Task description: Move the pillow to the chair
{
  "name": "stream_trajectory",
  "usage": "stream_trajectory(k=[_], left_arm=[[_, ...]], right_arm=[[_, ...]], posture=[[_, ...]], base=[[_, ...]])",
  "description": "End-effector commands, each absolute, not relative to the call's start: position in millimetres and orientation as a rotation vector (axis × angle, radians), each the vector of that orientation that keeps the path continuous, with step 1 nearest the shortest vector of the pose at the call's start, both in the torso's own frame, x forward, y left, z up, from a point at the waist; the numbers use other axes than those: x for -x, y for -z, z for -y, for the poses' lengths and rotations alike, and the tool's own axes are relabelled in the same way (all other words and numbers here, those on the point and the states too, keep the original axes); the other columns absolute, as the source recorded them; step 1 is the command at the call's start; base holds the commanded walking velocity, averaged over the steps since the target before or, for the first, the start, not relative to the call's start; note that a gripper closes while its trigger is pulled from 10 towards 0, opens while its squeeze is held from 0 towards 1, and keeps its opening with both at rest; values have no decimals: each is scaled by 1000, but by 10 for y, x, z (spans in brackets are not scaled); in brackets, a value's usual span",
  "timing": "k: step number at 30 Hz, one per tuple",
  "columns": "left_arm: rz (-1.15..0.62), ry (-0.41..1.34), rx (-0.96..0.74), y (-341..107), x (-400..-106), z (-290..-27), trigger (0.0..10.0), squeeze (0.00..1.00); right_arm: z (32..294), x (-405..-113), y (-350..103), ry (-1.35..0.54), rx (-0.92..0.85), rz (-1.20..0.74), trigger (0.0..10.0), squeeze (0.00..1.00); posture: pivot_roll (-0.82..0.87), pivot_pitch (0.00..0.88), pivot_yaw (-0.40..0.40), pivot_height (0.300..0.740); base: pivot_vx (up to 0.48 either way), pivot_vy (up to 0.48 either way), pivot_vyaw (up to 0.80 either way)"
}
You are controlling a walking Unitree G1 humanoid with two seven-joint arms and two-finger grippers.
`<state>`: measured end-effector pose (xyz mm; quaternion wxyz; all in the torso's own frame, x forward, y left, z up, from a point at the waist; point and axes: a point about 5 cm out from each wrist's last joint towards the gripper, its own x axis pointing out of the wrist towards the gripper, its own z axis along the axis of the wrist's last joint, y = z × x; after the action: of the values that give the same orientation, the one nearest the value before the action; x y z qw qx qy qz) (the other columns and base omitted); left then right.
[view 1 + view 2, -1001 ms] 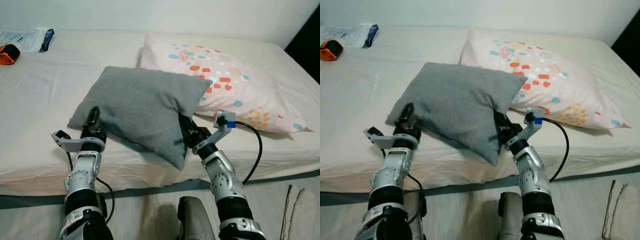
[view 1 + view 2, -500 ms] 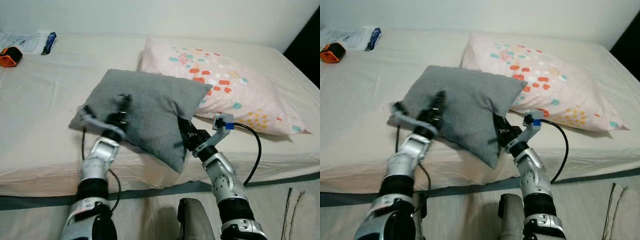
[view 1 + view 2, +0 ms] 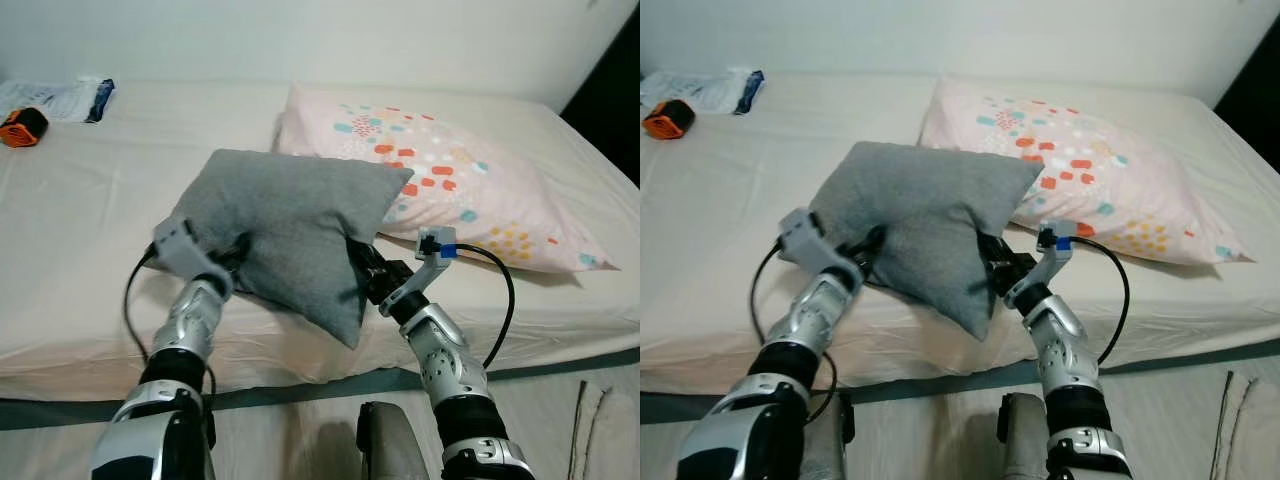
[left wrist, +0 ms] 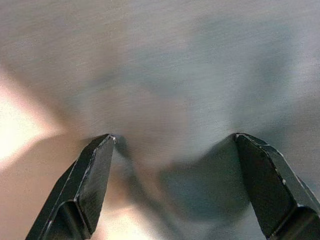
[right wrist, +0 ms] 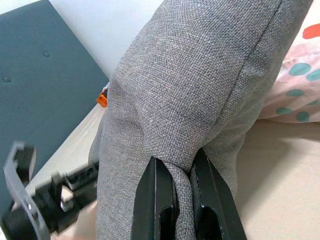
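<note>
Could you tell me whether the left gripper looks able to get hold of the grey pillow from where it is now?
Probably yes: the left gripper is open with the grey pillow right between its fingers, unobstructed.

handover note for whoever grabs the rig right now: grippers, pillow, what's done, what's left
Right gripper: jaws shut on a pinched fold at the near right edge of the grey pillow.
Left gripper: jaws open, tips pressed against the pillow's near left side, fabric between them, not yet clamped.
Grey pillow lies on the bed, its far corner overlapping the patterned pillow.
Done: right-side grip taken, left gripper in position.
Left: close the left jaws, lift the pillow off the bed, carry it to the chair and set it down.
</note>
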<state>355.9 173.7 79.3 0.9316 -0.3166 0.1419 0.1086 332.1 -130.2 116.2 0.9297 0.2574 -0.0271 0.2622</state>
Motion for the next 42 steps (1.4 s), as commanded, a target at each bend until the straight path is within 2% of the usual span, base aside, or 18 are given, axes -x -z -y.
stream_trajectory(k=[1,4,6,8,9,11,12,13,16,18,19,21,22,23,24,25,33,42], left_arm=[[-382,-251,666,-592,-3462,-1676,10000,0],[-386,-188,731,-592,-3478,-1538,10000,0],[-386,-188,731,-592,-3478,-1538,10000,0],[-347,-118,913,-671,-3531,-1352,10000,0],[-347,-118,913,-671,-3531,-1352,10000,0],[-272,-63,1177,-813,-3596,-1205,10000,0],[-272,-63,1177,-813,-3596,-1205,10000,0],[-227,-44,1300,-887,-3623,-1167,10000,0],[-169,22,1398,-1002,-3653,-1096,10000,0],[-169,22,1398,-1002,-3653,-1096,10000,0],[-162,94,1375,-1062,-3659,-1014,10000,0],[-169,244,1206,-1160,-3651,-801,9882,0],[-169,244,1206,-1160,-3651,-801,9882,0],[-178,288,1115,-1179,-3643,-718,5843,0],[-178,288,1115,-1179,-3643,-718,5843,0],[-184,318,1062,-1183,-3636,-663,0,0],[-205,398,872,-1170,-3607,-536,0,0],[-163,410,801,-1212,-3591,-529,0,0]], right_arm=[[1350,-3327,-1231,-539,-522,98,0,0],[1352,-3325,-1229,-540,-521,96,0,0],[1352,-3325,-1229,-540,-521,96,0,0],[1354,-3322,-1232,-540,-521,96,0,0],[1354,-3322,-1232,-540,-521,96,0,0],[1354,-3318,-1231,-541,-522,95,0,0],[1354,-3318,-1231,-541,-522,95,0,0],[1354,-3314,-1230,-540,-522,95,0,0],[1356,-3308,-1229,-536,-527,95,0,0],[1356,-3308,-1229,-536,-527,95,0,0],[1356,-3306,-1228,-535,-527,95,0,0],[1356,-3301,-1219,-536,-526,92,0,0],[1356,-3301,-1219,-536,-526,92,0,0],[1356,-3299,-1215,-537,-525,91,0,0],[1356,-3299,-1215,-537,-525,91,0,0],[1356,-3299,-1213,-536,-524,90,0,0],[1343,-3297,-1207,-537,-522,89,0,0],[1334,-3312,-1201,-536,-517,88,0,0]], posture=[[92,88,-108,561],[91,89,-108,561],[91,89,-108,561],[87,88,-107,561],[87,88,-107,561],[87,88,-104,561],[87,88,-104,561],[85,89,-104,561],[83,89,-103,561],[83,89,-103,561],[83,89,-103,561],[85,91,-102,561],[85,91,-102,561],[85,91,-102,561],[85,91,-102,561],[85,91,-102,561],[89,92,-96,561],[90,89,-96,561]], base=[[0,0,0],[0,0,0],[0,0,0],[0,0,0],[0,0,0],[0,0,0],[0,0,0],[0,0,0],[0,0,0],[0,0,0],[0,0,0],[0,0,0],[0,0,0],[0,0,0],[0,0,0],[0,0,0],[0,0,0],[0,0,0]])
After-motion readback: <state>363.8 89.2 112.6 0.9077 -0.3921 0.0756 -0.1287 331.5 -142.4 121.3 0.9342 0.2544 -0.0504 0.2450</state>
